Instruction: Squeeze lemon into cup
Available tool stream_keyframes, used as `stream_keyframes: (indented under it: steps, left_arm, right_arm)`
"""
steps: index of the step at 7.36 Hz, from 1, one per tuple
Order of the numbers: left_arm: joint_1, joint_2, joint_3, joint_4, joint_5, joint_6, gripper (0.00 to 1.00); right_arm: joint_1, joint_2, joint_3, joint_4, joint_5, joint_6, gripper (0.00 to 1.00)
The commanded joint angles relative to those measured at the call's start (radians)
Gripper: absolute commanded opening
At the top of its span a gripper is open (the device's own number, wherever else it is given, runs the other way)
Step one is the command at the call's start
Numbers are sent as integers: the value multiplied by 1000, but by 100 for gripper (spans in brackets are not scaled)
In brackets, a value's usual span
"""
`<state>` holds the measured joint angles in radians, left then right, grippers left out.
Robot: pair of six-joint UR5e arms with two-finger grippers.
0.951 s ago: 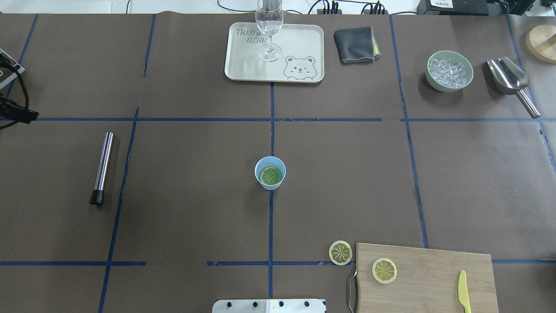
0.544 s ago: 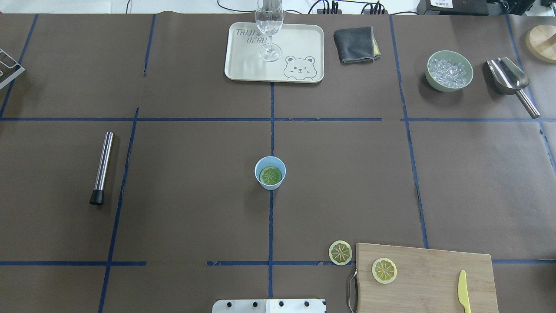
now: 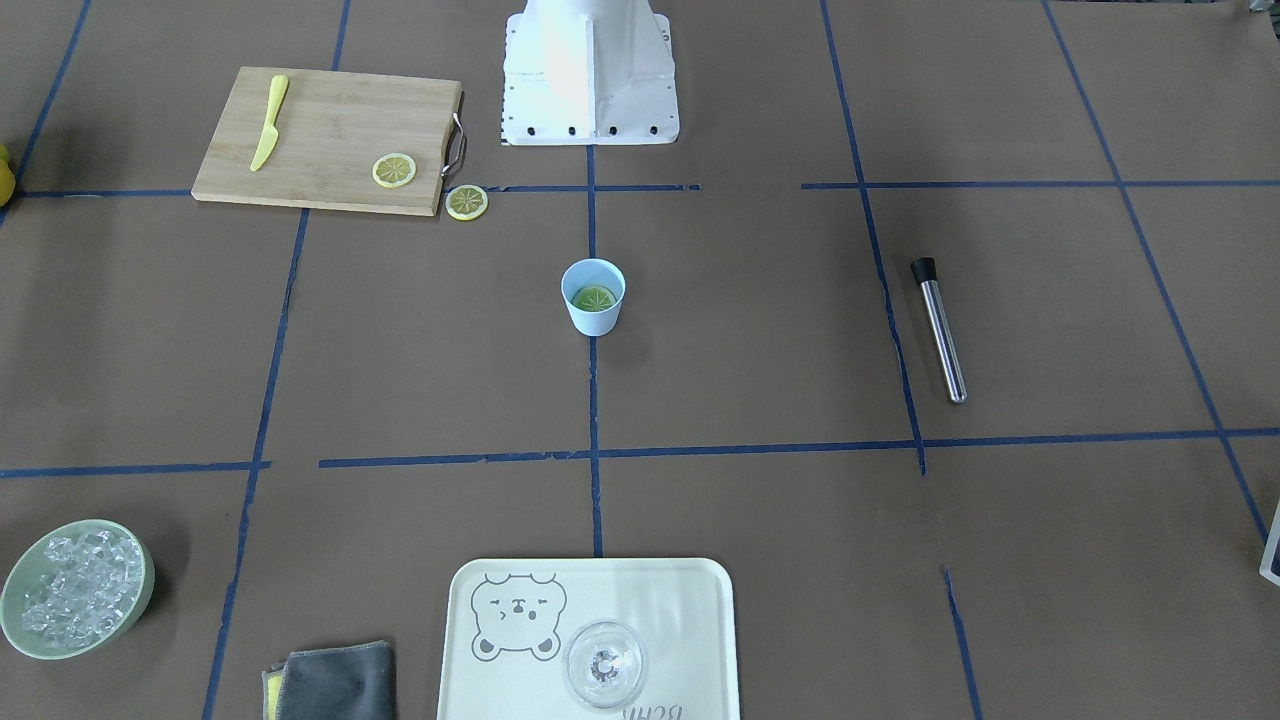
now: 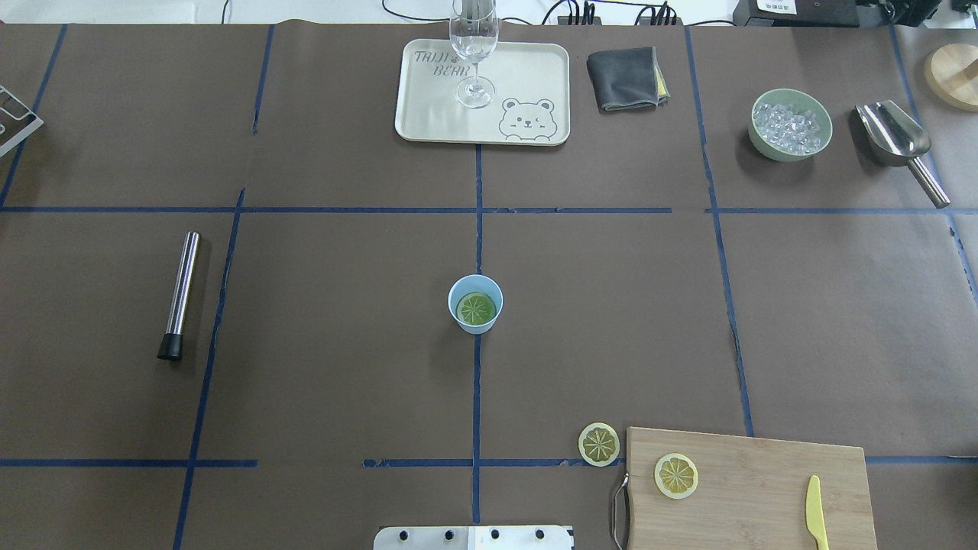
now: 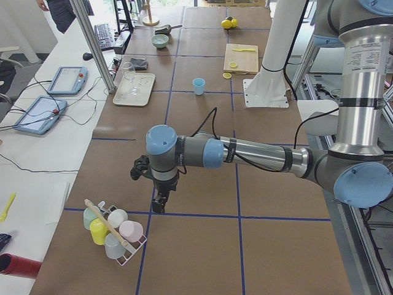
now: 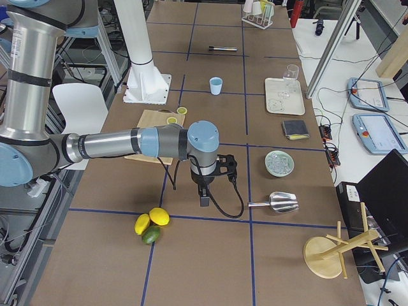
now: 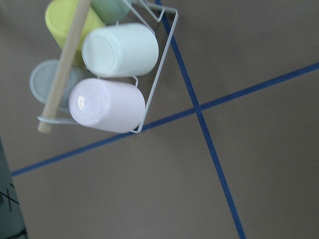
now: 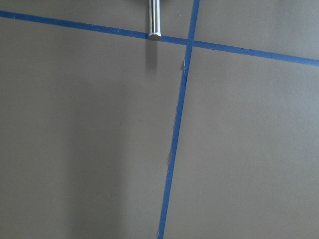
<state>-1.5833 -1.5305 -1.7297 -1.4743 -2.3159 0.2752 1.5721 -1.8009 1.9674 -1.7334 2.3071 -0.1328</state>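
Brown matte paper, gridded with blue tape, covers your table (image 4: 336, 344). At centre stands the smooth, tapered light-blue cup (image 4: 475, 304), upright, one lemon slice (image 4: 476, 308) flat inside (greenish in shade). At 5 o'clock, a second slice (image 4: 676, 475) lies on the bamboo board (image 4: 764, 489) and a third slice (image 4: 599, 444) sits just off its edge. The left gripper (image 5: 158, 208) and right gripper (image 6: 204, 200) hang at the table's ends, well apart from the cup. You cannot tell how far their fingers are spread.

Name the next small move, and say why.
Probably carry the right pincer toward the lemon slice on the cutting board: it hangs far off by the right end of the table, while one slice already lies in the cup.
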Motion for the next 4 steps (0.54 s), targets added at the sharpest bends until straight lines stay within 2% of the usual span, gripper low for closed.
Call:
stream_keyframes:
  steps: [1,4]
  left_arm:
    - [-3,47,2,11,-151,-7,100]
    - [-4,50,5,12,-140,-4,100]
  right_arm:
    - [0,0,-1,0,0,1,100]
    - [0,0,1,0,0,1,100]
